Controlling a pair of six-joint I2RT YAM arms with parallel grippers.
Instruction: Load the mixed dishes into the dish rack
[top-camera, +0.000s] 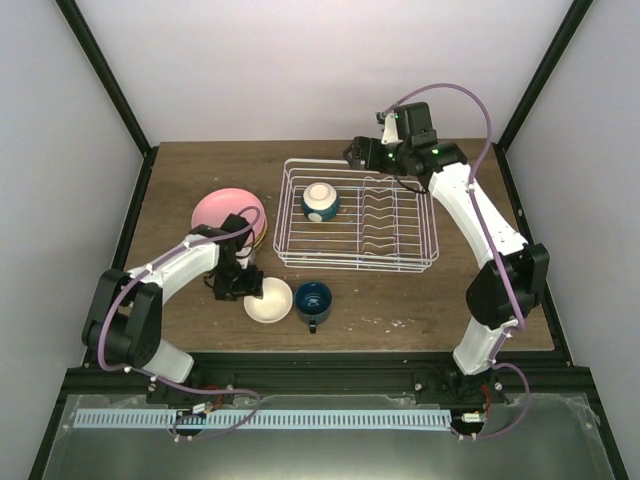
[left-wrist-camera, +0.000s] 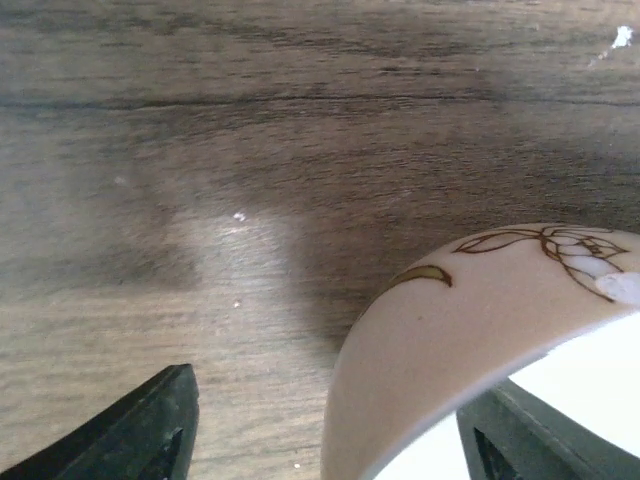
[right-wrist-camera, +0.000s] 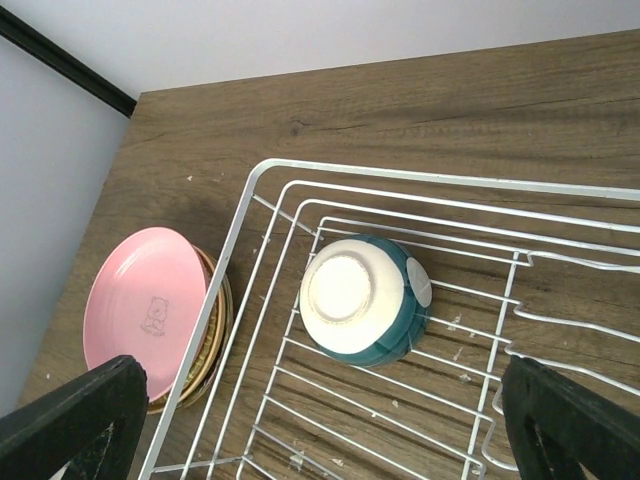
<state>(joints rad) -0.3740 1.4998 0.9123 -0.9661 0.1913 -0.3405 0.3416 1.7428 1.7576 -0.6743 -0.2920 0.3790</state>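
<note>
- The left gripper (top-camera: 233, 287) has its jaws apart, straddling the wall of the round cream bowl (top-camera: 268, 301) on the brown wooden table (top-camera: 400, 300). I can't quite tell whether a finger touches it.
- The right gripper (top-camera: 356, 154) hangs wide open over the far edge of the white wire dish rack (top-camera: 431, 252).
- A white-and-blue bowl (top-camera: 320, 201) lies upside down inside the rack.

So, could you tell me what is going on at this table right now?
The left gripper straddles the rim of the cream bowl on the wooden table, jaws not yet closed. The right gripper hangs open above the white wire dish rack, where a white-and-blue bowl lies upside down. The small dark blue mug and the round pink plate wait outside the rack.
</note>
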